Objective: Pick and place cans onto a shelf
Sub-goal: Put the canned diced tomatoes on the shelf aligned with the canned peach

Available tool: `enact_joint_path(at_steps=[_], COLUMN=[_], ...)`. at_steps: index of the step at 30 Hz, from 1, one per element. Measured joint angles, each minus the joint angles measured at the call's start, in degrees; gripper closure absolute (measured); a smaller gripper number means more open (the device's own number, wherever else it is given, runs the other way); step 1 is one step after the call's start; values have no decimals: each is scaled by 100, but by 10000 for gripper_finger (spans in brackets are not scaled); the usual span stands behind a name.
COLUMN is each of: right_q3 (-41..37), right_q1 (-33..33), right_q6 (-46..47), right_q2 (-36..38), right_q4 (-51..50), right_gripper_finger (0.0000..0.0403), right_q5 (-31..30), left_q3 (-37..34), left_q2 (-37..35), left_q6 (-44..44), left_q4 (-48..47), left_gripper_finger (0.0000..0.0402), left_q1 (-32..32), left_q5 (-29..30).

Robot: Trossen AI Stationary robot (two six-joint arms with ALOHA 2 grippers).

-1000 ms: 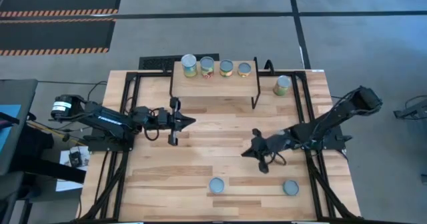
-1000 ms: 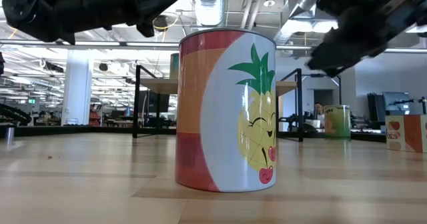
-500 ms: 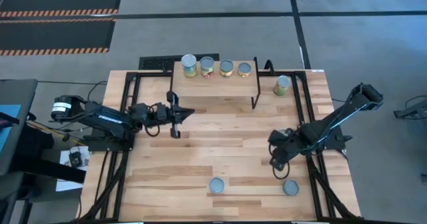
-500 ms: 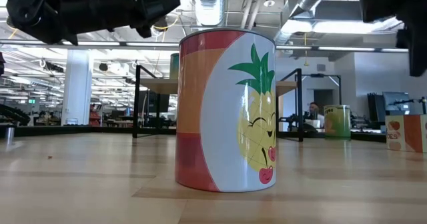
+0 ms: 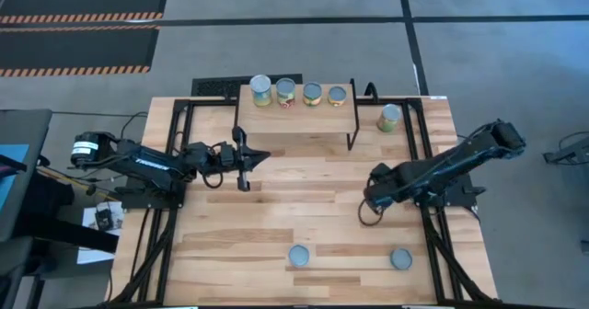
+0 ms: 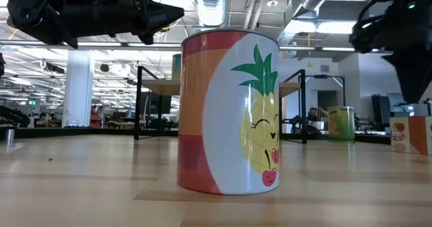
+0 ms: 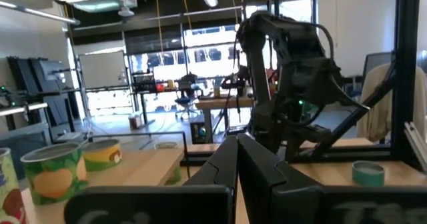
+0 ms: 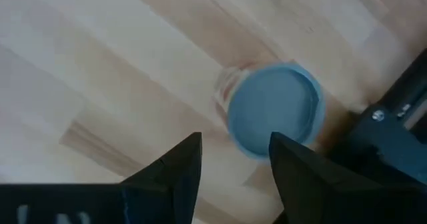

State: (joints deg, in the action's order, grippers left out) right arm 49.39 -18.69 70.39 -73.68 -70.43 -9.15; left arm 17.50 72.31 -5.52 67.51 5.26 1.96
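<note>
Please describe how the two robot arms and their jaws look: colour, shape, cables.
Both arms are black and slim, built of jointed segments. The left arm carries white lettering and a silvery round motor at its base. Dark cable loops hang near the left gripper and the right gripper. The jaws are flat, dark, tapering plates.

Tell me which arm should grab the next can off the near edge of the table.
Right. Its tool is open and looks down on a blue-topped can near the right arm's base. The left tool, shut, sits up by the shelf, far from both front cans.
</note>
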Motion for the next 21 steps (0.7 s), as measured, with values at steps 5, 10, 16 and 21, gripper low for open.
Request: enact_joint_path(at_steps=[5,10,16,21], right_q3=[2,2,2,7], right_q1=[497,826,1054,1098], right_q6=[-320,-486,-485,-540], right_q2=[-338,-734,-1183,-1380], right_q4=[90,201,228,428], right_gripper_finger=[211,225,233,250], right_q5=[0,34,395,489], left_q3=[2,2,2,2], left_q2=[2,0,0,0], left_q6=[-83,-85,-83,-81], left_q4=[-89,-87,-97,-117], left_gripper_finger=[400,400,400,400], left_q1=[0,0,0,0], left_q5=[9,11,26,24])
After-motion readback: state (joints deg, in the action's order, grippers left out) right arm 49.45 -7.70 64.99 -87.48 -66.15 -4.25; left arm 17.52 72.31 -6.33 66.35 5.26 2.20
